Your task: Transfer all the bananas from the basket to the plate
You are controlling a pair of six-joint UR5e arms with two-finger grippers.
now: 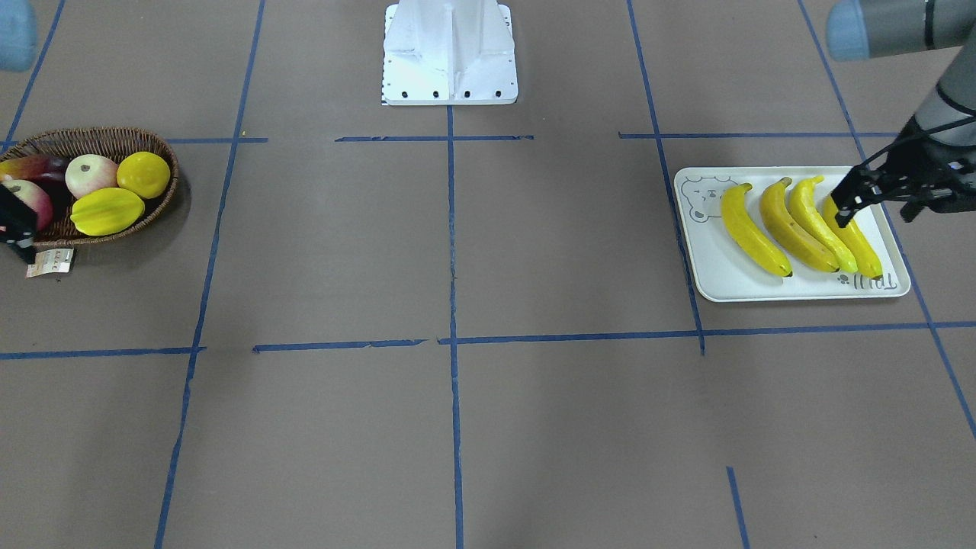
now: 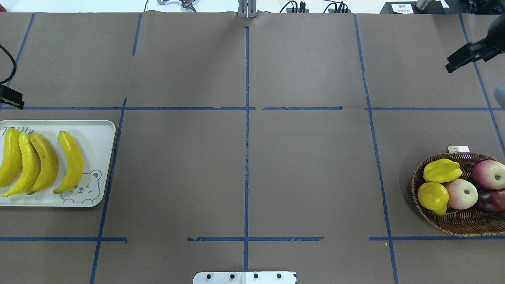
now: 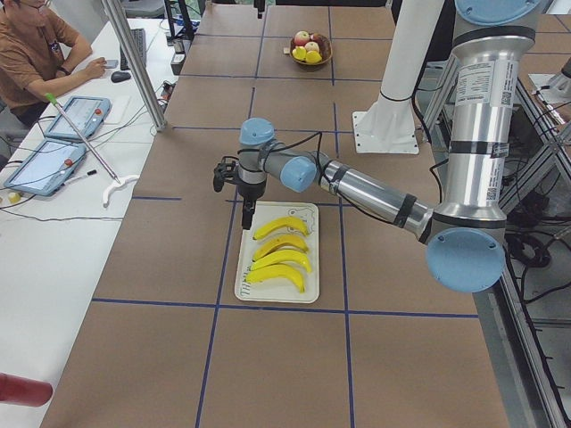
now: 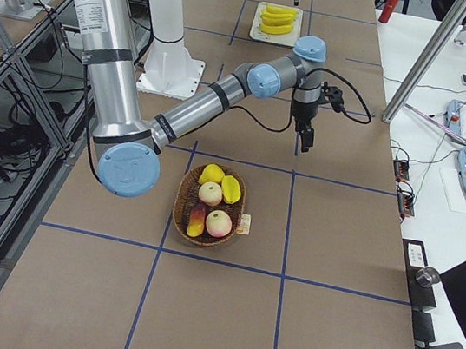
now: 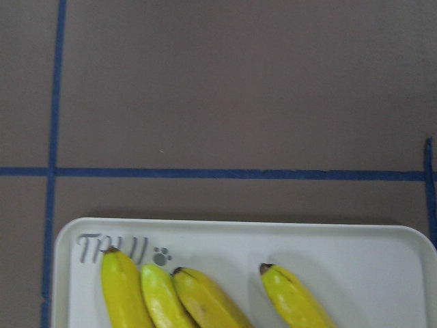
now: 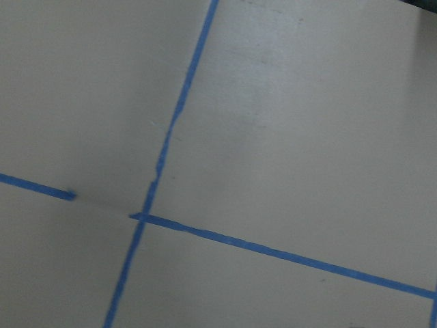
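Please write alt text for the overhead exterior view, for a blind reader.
Four bananas lie side by side on the plate at the left edge. At the right, the basket holds a starfruit, a round yellow fruit and apples, no bananas.

Four bananas (image 2: 71, 161) counted, side by side on one plate (image 2: 98, 134). One basket (image 2: 457, 225) at the other end of the counter (image 2: 276, 177). Five fruits inside: one starfruit (image 2: 442, 170), one yellow lemon-like fruit (image 2: 432, 196), two pink apples (image 2: 461, 193), one dark red fruit (image 2: 491, 201). One paper tag (image 2: 458, 149) at the rim.
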